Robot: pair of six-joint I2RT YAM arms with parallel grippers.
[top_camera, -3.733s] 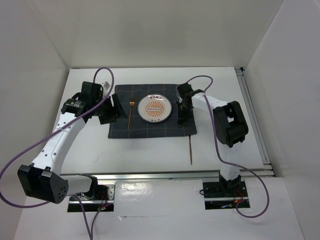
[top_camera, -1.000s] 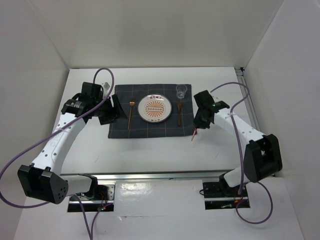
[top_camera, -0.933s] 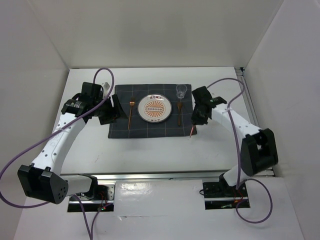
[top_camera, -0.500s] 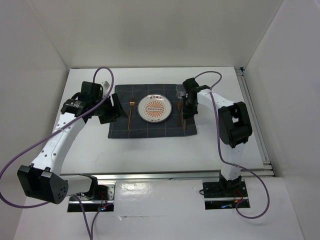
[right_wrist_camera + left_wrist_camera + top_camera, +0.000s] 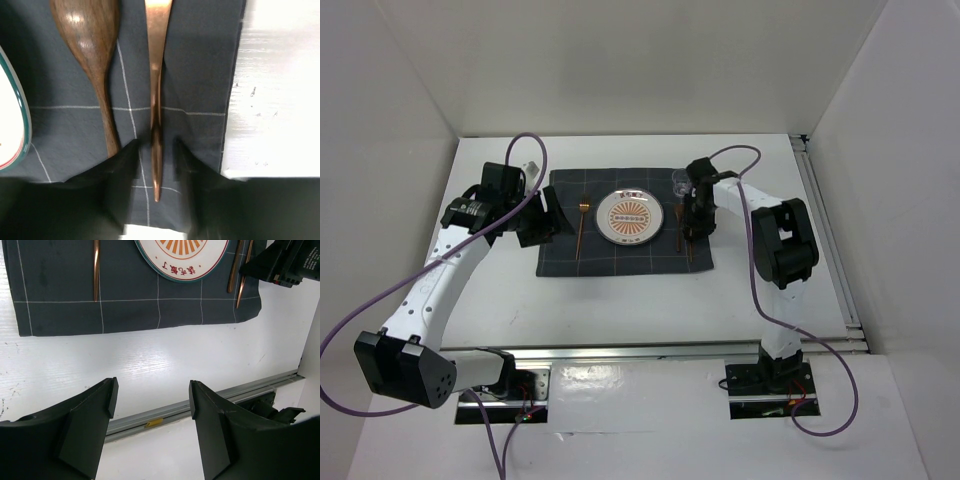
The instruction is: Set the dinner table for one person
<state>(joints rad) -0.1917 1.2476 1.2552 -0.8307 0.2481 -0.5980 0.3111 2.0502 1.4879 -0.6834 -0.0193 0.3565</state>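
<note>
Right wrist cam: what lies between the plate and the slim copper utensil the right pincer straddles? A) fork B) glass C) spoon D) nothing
C: the spoon lies on the mat, right of the plate rim and left of the copper utensil that the right pincer straddles.

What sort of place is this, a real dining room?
Probably a robotics lab test cell: plain white enclosure walls surround a large white tabletop with a metal rail edge, and two white robot arms are bolted at its near edge.
</note>
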